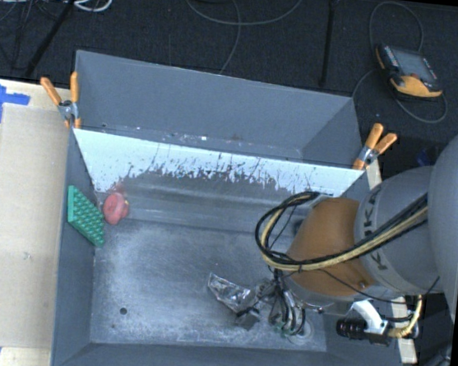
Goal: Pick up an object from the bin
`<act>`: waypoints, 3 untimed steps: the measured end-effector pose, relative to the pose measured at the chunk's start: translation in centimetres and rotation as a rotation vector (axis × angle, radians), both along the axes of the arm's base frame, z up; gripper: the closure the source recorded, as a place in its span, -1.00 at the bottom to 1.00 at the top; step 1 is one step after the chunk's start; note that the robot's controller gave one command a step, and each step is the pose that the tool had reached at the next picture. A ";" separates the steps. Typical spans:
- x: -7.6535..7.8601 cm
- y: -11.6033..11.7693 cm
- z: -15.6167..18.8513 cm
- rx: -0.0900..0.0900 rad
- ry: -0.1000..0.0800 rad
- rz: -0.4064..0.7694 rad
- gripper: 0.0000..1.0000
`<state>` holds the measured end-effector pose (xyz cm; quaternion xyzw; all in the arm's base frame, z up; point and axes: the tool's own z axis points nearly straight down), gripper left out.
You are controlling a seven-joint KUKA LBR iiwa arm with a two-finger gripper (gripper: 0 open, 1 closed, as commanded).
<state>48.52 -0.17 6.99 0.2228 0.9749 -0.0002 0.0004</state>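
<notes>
Low at the near right of the bin (pixel 221 111), the pincer (pixel 261 313), apart or together I cannot tell, sits just beside a crumpled silvery wrapper (pixel 227 289), which could skid away or crumple loose.

You had a bin (pixel 220 119) of matt grey metal. Its floor was worn rough and flecked pale, and its far wall was scratched in dark streaks. At the bin's left wall sat a green plate (pixel 86 214) of matt, studded plastic. Beside it was a pink lump (pixel 115 207), smooth and perhaps rubbery, though this view left you unsure. Toward the bin's right front lay a crumpled wrapper (pixel 228 290), glossy like clear film or foil. Over the bin's right side, the arm's orange cover (pixel 329 248) looked smooth with a dull sheen, and its cables (pixel 263 226) looked glossy.
</notes>
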 end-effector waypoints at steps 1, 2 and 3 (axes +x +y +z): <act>1.9 2.5 11.0 0.001 -0.006 -0.017 1.00; 0.4 3.1 16.8 0.001 -0.004 -0.011 1.00; 2.1 3.6 9.7 0.000 0.008 0.048 1.00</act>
